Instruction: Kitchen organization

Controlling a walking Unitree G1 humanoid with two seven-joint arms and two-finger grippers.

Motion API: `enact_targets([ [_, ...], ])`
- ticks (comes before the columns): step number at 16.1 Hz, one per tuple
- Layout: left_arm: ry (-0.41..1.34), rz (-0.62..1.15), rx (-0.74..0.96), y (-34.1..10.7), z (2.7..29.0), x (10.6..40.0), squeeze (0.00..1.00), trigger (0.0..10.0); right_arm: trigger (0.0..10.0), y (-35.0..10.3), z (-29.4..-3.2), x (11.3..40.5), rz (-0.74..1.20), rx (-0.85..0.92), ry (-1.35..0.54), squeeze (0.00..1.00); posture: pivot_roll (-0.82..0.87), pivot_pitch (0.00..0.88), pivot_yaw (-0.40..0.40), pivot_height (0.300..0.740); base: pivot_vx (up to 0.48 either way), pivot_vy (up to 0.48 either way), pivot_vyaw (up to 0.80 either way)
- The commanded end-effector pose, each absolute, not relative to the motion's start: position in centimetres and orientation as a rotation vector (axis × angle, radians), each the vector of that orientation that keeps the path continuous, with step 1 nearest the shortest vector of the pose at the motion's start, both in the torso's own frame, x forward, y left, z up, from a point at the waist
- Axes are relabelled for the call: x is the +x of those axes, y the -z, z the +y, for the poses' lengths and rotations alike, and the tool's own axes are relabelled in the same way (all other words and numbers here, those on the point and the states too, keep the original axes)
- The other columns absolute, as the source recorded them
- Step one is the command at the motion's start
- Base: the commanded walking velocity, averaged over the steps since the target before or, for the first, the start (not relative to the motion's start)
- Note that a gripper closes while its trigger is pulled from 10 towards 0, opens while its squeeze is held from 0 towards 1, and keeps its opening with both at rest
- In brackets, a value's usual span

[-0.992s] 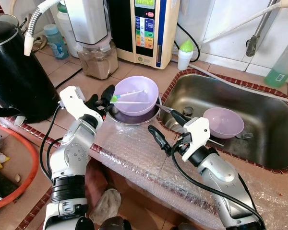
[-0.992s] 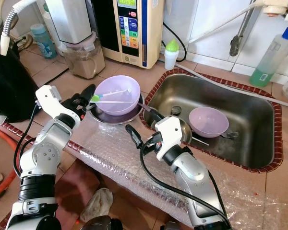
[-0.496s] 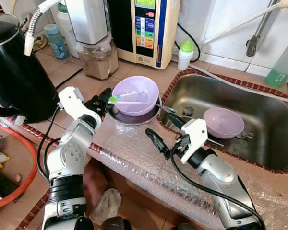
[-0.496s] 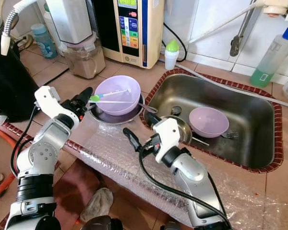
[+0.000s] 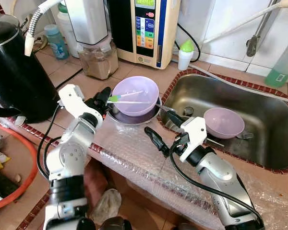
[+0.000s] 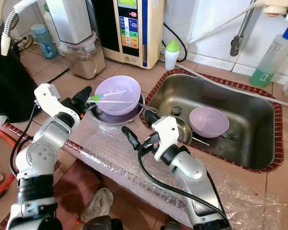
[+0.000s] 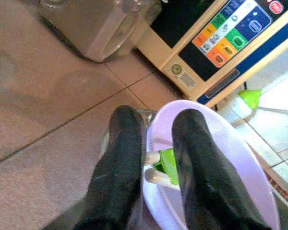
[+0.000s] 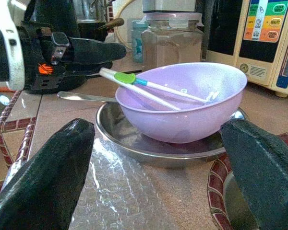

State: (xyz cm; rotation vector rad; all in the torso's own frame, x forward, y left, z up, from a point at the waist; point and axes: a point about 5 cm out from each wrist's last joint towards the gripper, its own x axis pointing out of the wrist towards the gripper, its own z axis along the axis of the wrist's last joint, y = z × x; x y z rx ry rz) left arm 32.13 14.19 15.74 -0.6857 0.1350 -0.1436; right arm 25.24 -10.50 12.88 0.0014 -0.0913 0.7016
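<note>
A purple bowl (image 5: 135, 94) sits on a steel plate (image 5: 134, 118) on the tiled counter. Two white utensils with a green tip (image 5: 128, 98) lie across its rim. My left gripper (image 5: 103, 97) is at the bowl's left side, open, and the utensil handle ends (image 7: 162, 165) lie in the gap between its black fingers (image 7: 120, 158). My right gripper (image 5: 163, 127) stands wide open just in front of the plate, over the bubble wrap, facing the bowl (image 8: 182, 103). A second purple bowl (image 5: 224, 122) lies in the sink (image 5: 264, 103).
A black kettle (image 5: 14, 72) stands at the left. A jar (image 5: 98, 57), a water machine (image 5: 146, 28) and a small green-capped bottle (image 5: 185, 53) line the back. Bubble wrap (image 5: 134, 151) covers the counter's front edge. A fork (image 5: 245, 136) lies in the sink.
My left gripper has edged a little left, away from the bowl. My right gripper has shifted a little left, toward the plate.
</note>
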Motion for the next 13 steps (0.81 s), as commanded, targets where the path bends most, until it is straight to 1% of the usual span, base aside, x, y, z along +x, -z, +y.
enact_targets([
  [1, 0.139, 0.145, -0.676, -15.7, 14.2, 31.9, 0.00, 0.0, 10.0, -12.7, -10.4, 25.2, -0.085, 0.002, -0.714, 0.00, -0.03, 0.026, 0.081, 0.740, 0.000, 0.000, 0.00],
  [4, 0.134, 0.148, -0.675, -15.6, 14.1, 31.7, 0.00, 0.0, 10.0, -12.8, -10.3, 25.2, -0.085, 0.003, -0.720, 0.00, -0.03, 0.032, 0.074, 0.740, 0.000, 0.000, 0.00],
  [7, 0.136, 0.114, -0.626, -16.3, 14.0, 31.5, 0.00, 0.0, 10.0, -12.8, -10.5, 25.3, -0.085, 0.001, -0.719, 0.00, -0.03, 0.035, 0.063, 0.740, 0.000, 0.000, 0.00],
  [8, 0.129, 0.093, -0.604, -16.6, 14.0, 31.4, 0.00, 0.0, 10.0, -12.8, -10.5, 25.3, -0.084, 0.000, -0.718, 0.00, -0.03, 0.034, 0.058, 0.740, 0.000, 0.000, 0.00],
  [11, 0.148, 0.039, -0.624, -18.0, 13.6, 31.2, 0.00, 0.0, 10.0, -12.9, -10.5, 25.4, -0.088, 0.000, -0.707, 0.00, -0.02, 0.033, 0.063, 0.740, 0.000, 0.000, 0.00],
  [13, 0.166, 0.004, -0.592, -19.0, 13.5, 31.1, 0.00, 0.0, 10.0, -12.8, -10.5, 25.4, -0.092, 0.004, -0.692, 0.00, -0.02, 0.026, 0.069, 0.740, 0.000, 0.000, 0.00],
])
